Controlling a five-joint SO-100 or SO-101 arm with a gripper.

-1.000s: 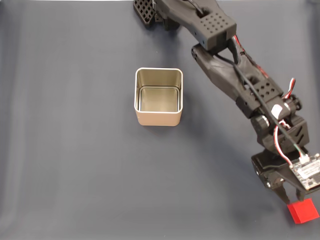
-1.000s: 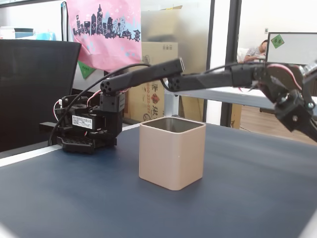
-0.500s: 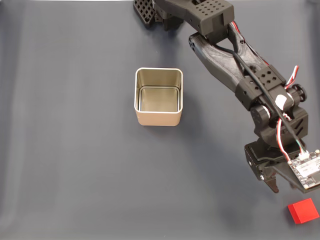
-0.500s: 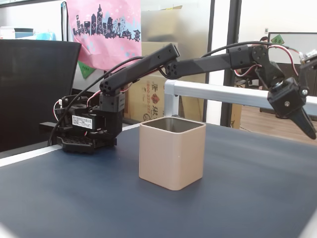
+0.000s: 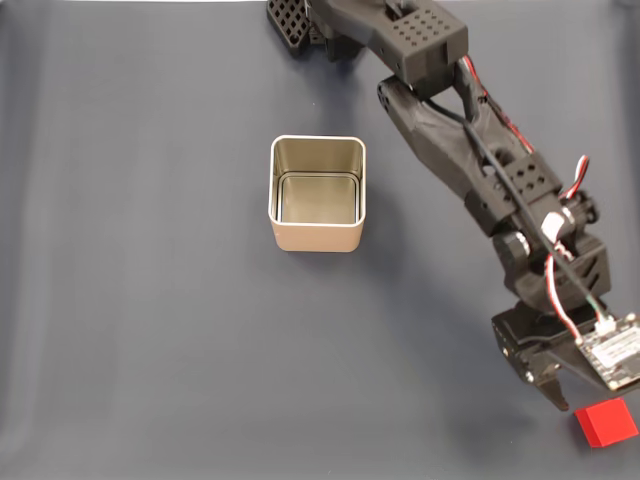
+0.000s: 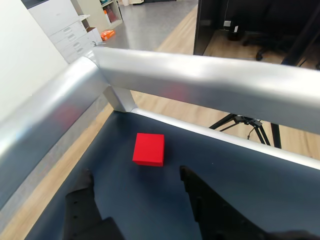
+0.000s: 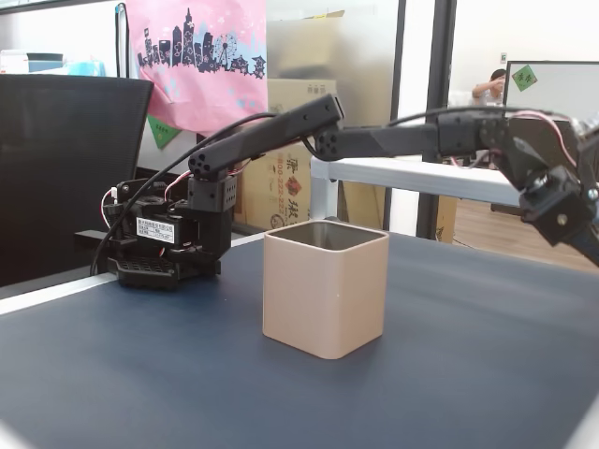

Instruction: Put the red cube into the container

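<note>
The red cube (image 5: 606, 421) lies on the dark mat at the lower right corner of a fixed view, far from the container (image 5: 318, 232). In the wrist view the red cube (image 6: 148, 149) sits just ahead of my gripper (image 6: 136, 181), roughly centred between the two black fingers (image 6: 82, 186). The gap between them is wider than the cube and holds nothing. My gripper (image 5: 570, 400) hangs just up and left of the cube, open. The container (image 7: 326, 288) is a square beige tin, upright, its shiny inside bare.
The arm's base (image 5: 300, 20) is at the mat's top edge, and the arm (image 7: 402, 140) stretches over the table behind the tin. A silver rail (image 6: 200, 75) runs along the table edge just beyond the cube. A person sits far back in the room (image 7: 487, 89).
The gripper lifted and pulled back from the cube half a second ago, then came down and forward toward it again. Cube and tin have not moved.
</note>
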